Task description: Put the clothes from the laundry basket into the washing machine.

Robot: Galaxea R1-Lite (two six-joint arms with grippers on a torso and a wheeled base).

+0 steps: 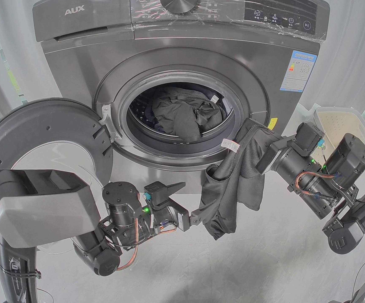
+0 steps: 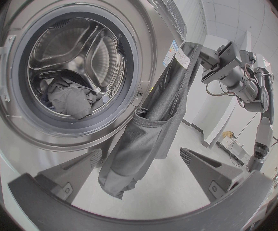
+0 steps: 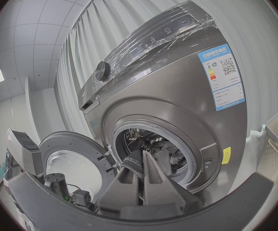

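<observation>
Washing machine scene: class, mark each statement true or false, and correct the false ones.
1. The door of the washing machine is open. True.
2. The drum is empty. False: the drum holds dark clothes.
3. The right hand grips a dark garment. True.
4. The left hand is shut on that garment. False: its fingers stand open beside it.
5. The laundry basket stands on the robot's left. False: it is on the right.

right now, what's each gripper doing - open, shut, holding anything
Left gripper: open, fingers either side of the hanging dark garment, not clamped on it.
Right gripper: shut on the dark garment's waistband.
</observation>
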